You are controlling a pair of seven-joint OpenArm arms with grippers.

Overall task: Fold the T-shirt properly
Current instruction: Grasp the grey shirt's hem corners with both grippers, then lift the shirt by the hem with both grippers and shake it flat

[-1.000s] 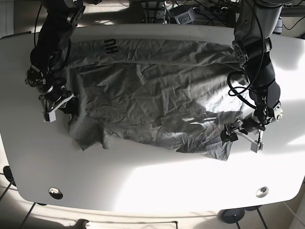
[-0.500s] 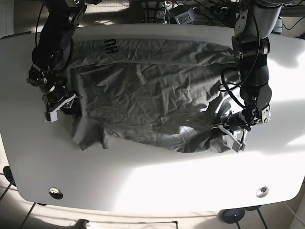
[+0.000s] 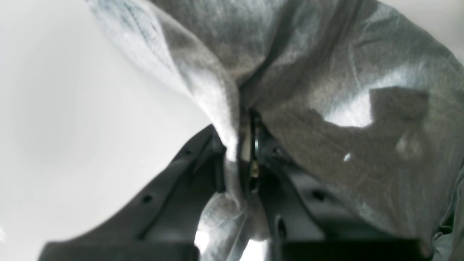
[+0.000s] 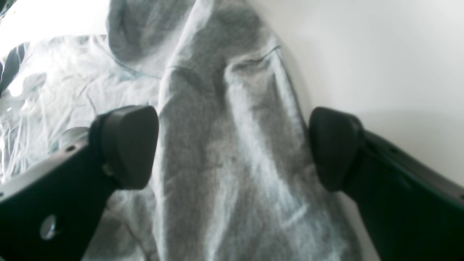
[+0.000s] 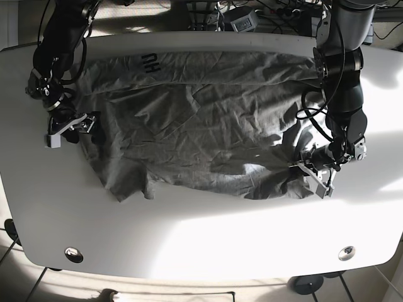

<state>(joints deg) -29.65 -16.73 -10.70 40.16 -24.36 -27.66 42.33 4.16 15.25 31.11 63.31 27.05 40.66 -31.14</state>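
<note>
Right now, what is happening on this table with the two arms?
A two-arm robot is working on a grey T-shirt that lies spread and wrinkled on the white table. The left claw is shut on a pinch of cloth at one edge of the shirt. The right claw is open, its pads on either side of a fold at the opposite edge. No neat fold is made yet.

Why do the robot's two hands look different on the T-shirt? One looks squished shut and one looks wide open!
The left hand is shut, pinching a fold of the grey T-shirt; the right hand is open, its fingers spread with cloth lying loose between them. The left hand lifts its corner into a bunch; under the right hand the cloth is raised in a fold on the white table. Both hands are dark and sit at opposite edges of the same shirt.
</note>
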